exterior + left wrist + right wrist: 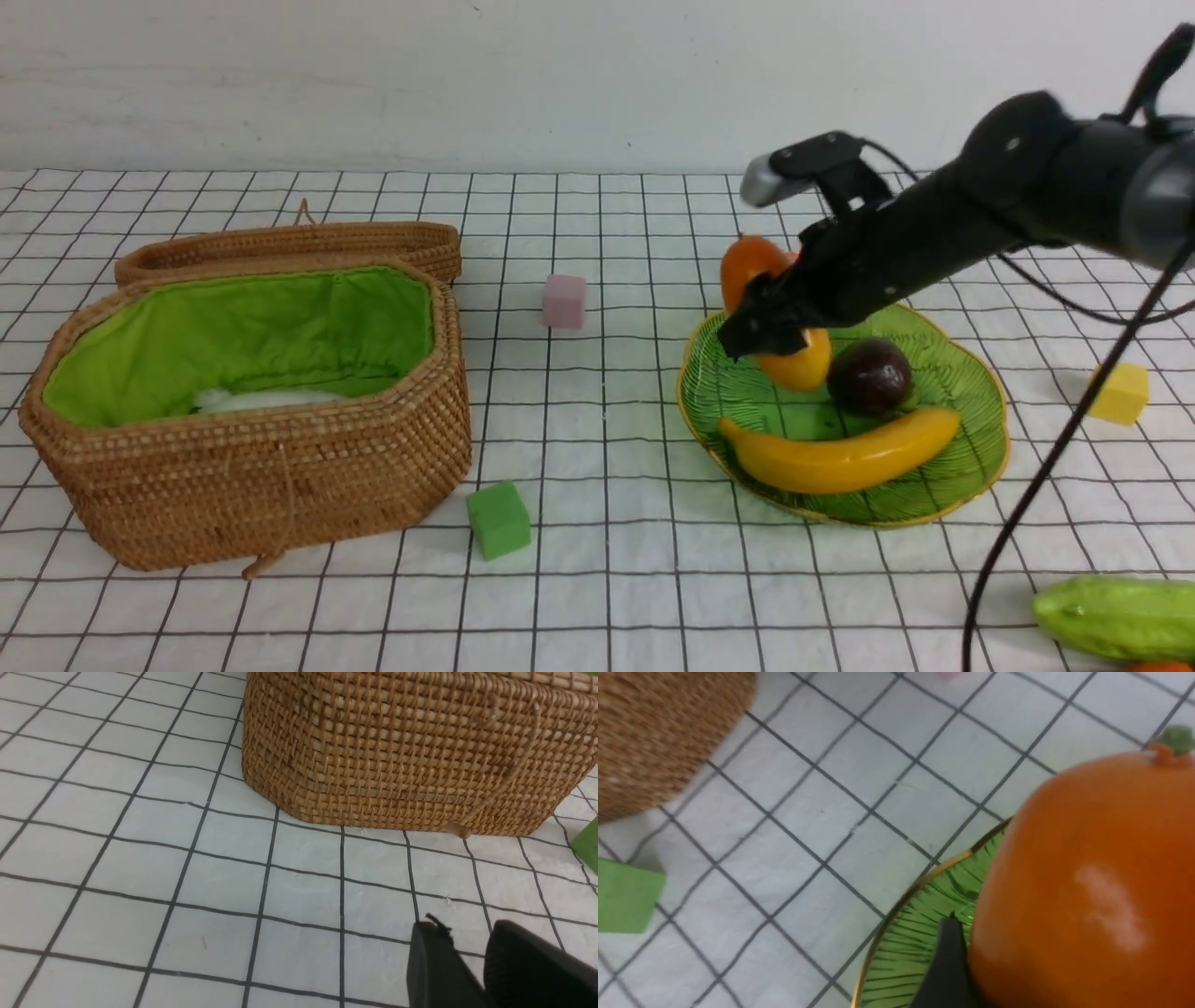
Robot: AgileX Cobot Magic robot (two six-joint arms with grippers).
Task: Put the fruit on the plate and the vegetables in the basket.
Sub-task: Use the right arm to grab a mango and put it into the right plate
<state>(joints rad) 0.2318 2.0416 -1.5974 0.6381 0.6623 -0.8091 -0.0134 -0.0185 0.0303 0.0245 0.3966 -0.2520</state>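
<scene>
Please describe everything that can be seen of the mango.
The mango is a smooth, glossy oval, orange at the top and yellow at the bottom, with a small green stem. It looks like plastic. It stands nearly upright, its lower end on or just above the green plate, beside the dark round fruit. The right gripper is closed around its middle.

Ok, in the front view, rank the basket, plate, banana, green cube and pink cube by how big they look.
1. basket
2. plate
3. banana
4. green cube and pink cube: the green one looks slightly bigger, but it lies nearer the camera, so I won't rank them.
</scene>
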